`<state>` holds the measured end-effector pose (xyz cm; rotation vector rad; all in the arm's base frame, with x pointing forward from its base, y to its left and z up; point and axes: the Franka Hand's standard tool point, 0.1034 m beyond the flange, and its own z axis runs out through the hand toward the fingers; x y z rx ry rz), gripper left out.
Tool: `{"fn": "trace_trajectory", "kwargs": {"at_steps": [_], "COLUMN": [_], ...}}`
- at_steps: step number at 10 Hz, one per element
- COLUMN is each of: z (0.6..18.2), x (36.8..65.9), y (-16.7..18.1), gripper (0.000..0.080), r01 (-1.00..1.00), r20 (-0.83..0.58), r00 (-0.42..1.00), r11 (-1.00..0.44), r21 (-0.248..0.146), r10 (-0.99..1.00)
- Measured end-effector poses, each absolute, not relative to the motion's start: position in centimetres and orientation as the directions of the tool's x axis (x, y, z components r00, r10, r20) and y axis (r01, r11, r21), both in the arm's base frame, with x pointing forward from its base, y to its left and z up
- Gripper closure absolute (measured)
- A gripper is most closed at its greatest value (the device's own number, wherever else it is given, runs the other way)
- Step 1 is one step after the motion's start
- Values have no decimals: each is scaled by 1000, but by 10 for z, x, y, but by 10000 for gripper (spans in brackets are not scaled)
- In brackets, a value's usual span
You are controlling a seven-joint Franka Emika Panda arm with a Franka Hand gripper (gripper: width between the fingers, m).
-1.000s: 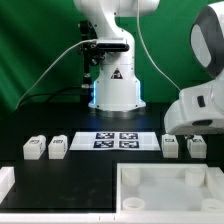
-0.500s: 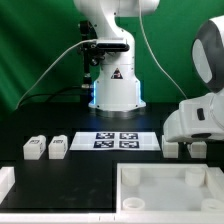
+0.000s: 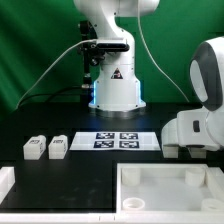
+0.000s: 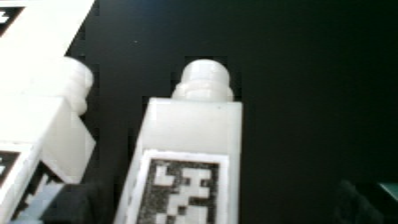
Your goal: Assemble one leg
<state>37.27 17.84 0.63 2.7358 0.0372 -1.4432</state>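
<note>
In the wrist view a white leg (image 4: 192, 150) lies on the black table, its tag face up and its rounded peg end pointing away. A second leg (image 4: 54, 120) lies close beside it. My gripper (image 4: 205, 205) is open and straddles the tagged leg. One dark fingertip (image 4: 50, 200) sits between the two legs and the other (image 4: 374, 195) stands clear on the far side. In the exterior view my hand (image 3: 198, 132) is low at the right and partly hides those two legs. Two more legs (image 3: 33, 148) (image 3: 58, 147) lie at the left.
The marker board (image 3: 118, 140) lies mid-table in front of the robot base. The large white tabletop piece with a raised rim (image 3: 128, 178) sits at the front right. Another white piece (image 3: 5, 185) is at the front left edge.
My hand has come down over the two right-hand legs. They showed in the exterior view a second ago and are now partly covered by it.
</note>
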Motion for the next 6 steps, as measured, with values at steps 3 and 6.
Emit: {"fn": "trace_trajectory", "kwargs": {"at_steps": [3,6], "z": [6,6], "x": [372,372], "y": [178,178], "gripper": [427,510], "r01": [44,44], "r20": [-826,-826], "r00": [564,564], "r11": [-999,-999], "r21": [31,31], "r10": [-1,-1]}}
